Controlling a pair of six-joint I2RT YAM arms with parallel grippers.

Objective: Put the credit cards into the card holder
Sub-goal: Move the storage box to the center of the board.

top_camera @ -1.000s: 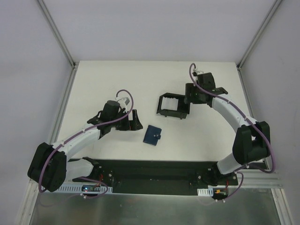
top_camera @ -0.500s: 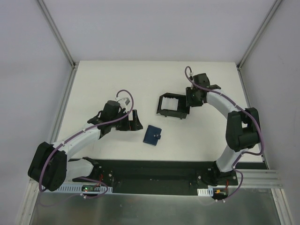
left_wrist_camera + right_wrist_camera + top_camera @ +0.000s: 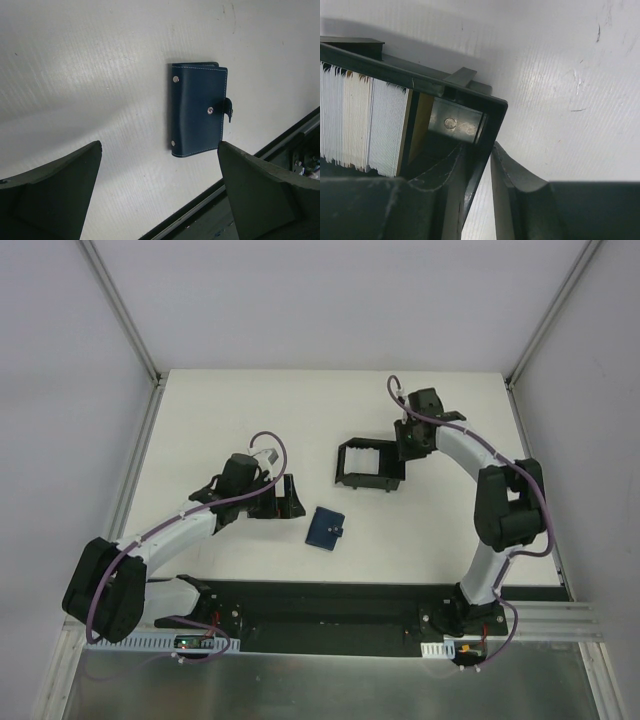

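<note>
Nearest the arm bases, the card holder point(image 3: 326, 528) lies flat and closed on the white table point(image 3: 230, 410), just beyond the black base plate point(image 3: 330, 605). The left gripper point(image 3: 283, 498) is to its left and a little farther back. It is apart from the holder, its jaws spread wide with nothing between them. From the left wrist, the holder lies ahead of the two dark, wedge-shaped fingers point(image 3: 55, 190), nearer the right-hand one and touching neither.

The holder is dark navy, smooth and leather-like, with pale stitching round its edges and rounded corners. Two small metal studs sit along one long edge, and a short snap tab point(image 3: 227, 107) wraps over the opposite edge. The table is matte, finely ribbed and faintly scuffed.

Farther back stands a black oblong plastic tray point(image 3: 370, 483) with raised walls. The right gripper point(image 3: 408, 445) is at its far right corner. In the right wrist view its fingers point(image 3: 515, 175) stand close together astride the tray's wall, one inside and one outside; I cannot tell whether they actually pinch it. The credit cards point(image 3: 365, 125) stand on edge inside the tray in a tight row, thin and whitish. A yellow-orange card point(image 3: 422, 120) is at the end nearest the gripper
</note>
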